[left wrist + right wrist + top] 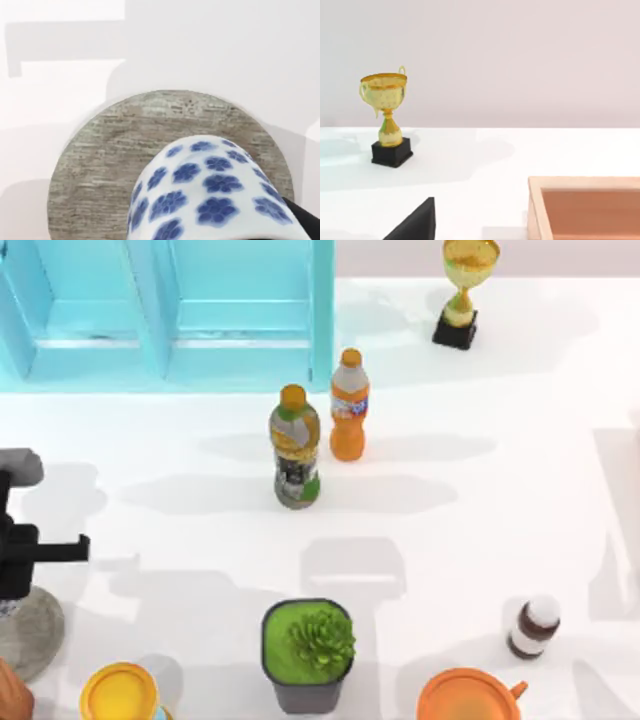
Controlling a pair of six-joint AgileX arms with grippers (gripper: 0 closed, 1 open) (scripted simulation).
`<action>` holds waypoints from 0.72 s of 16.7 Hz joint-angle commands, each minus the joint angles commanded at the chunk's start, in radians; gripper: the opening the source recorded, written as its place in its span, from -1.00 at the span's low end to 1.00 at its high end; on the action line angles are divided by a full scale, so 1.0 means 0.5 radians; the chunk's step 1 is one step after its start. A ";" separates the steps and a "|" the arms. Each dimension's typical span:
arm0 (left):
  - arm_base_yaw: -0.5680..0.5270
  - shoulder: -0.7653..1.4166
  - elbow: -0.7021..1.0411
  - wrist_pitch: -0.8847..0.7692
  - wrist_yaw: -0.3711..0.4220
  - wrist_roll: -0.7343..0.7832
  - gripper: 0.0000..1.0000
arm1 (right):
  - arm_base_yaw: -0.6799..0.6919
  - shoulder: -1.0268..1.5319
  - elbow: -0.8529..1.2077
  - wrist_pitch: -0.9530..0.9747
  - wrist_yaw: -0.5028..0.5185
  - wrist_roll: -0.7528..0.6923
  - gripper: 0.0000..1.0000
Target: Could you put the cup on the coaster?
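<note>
Over the coaster [125, 150], left jaws clamp the cup [210, 195]; yellow lid [120, 692] nearby.

Cup [215, 195] cut off below; coaster [25, 635] partly under left arm.

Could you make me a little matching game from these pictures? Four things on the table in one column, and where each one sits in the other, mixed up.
Things:
1. cup
2. trophy
3. potted succulent
4. small brown bottle

Places:
A. far edge of the table, towards the right
B. near edge, about the middle
C. over the grey coaster, at the table's left edge
D. near right part, beside the orange mug

Pairs: 1-C, 2-A, 3-B, 4-D
</note>
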State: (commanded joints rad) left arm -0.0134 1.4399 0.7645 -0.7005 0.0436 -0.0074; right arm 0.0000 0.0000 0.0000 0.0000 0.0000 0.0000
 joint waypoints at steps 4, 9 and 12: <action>0.009 0.095 -0.059 0.059 -0.015 0.015 -1.00 | 0.000 0.000 0.000 0.000 0.000 0.000 1.00; 0.009 0.095 -0.059 0.059 -0.015 0.015 -0.85 | 0.000 0.000 0.000 0.000 0.000 0.000 1.00; 0.009 0.095 -0.059 0.059 -0.015 0.015 -0.40 | 0.000 0.000 0.000 0.000 0.000 0.000 1.00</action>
State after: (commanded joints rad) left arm -0.0090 1.4873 0.7351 -0.6708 0.0359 0.0001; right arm 0.0000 0.0000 0.0000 0.0000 0.0000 0.0000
